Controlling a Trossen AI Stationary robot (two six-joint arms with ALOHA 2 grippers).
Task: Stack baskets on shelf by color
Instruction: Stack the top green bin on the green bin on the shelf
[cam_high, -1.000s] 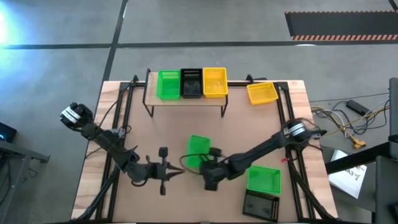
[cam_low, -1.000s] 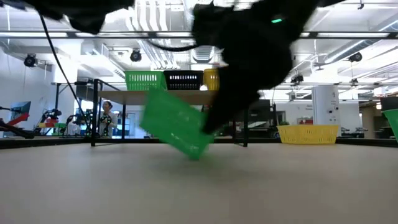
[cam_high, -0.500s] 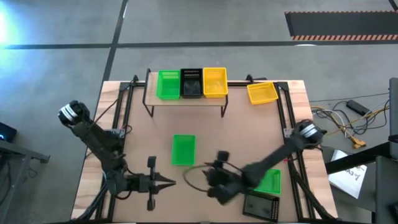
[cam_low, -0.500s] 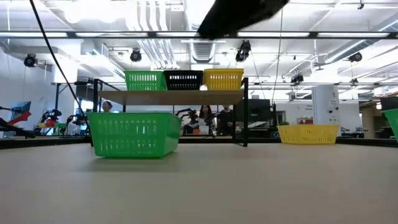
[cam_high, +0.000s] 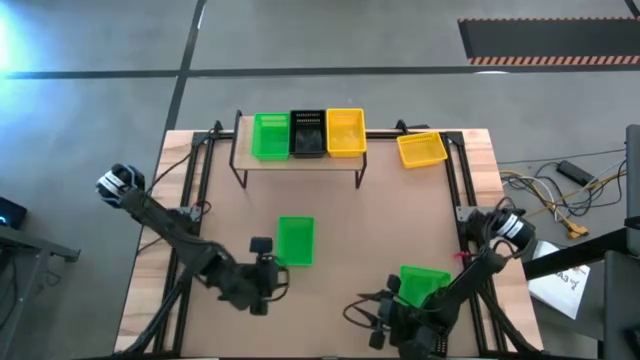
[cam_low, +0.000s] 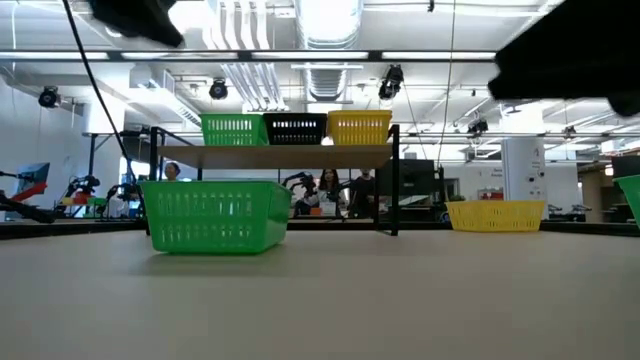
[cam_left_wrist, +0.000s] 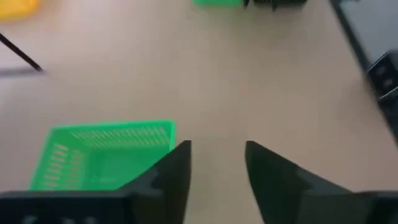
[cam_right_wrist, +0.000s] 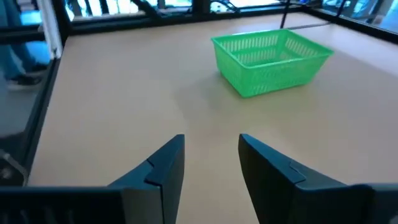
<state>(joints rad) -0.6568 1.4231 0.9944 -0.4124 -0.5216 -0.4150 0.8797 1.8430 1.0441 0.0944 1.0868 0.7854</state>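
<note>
Shelf (cam_high: 298, 160) at upper centre of the high view: one green, black and yellow basket lined up. Loose green basket (cam_high: 295, 241) on table (cam_high: 380, 220) mid-frame. Left pincer (cam_high: 266, 285) just below-left of it, open, empty. Right pincer (cam_high: 378, 318) lower right, open, empty.

Low view: both arms show only as dark blurred masses cut by the top edge. A green basket (cam_low: 634, 198) is clipped at the right edge. High view: the black basket (cam_high: 424, 334) at lower right is largely covered by the right arm. Left wrist view: the green basket (cam_left_wrist: 102, 155) is blurred, its lower portion hidden behind the gripper body.
</note>
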